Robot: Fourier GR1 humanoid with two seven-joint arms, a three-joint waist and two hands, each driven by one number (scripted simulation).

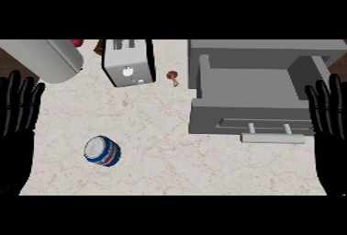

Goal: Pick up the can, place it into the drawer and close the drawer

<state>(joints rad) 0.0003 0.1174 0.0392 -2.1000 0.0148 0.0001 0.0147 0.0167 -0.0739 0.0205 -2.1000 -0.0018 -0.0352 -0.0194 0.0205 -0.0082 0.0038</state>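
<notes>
Both hands rest empty, fingers straight: left hand [19, 108] at worktop [169, 147] left edge, right hand [328, 112] at right. Can [103, 151] sits front-left; advise left hand wrapping its sides squarely.

Black left hand [15, 133], black right hand [331, 133]

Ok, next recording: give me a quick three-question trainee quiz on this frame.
1. True or false: the can already lies inside the drawer.
2. Which is nearest the toaster? A) the can B) the small brown object C) the drawer handle
3. Fill in: the left hand and the right hand are both ____, fingers straight, at the counter's sides.
Key: 1 false; 2 B; 3 open.
</notes>
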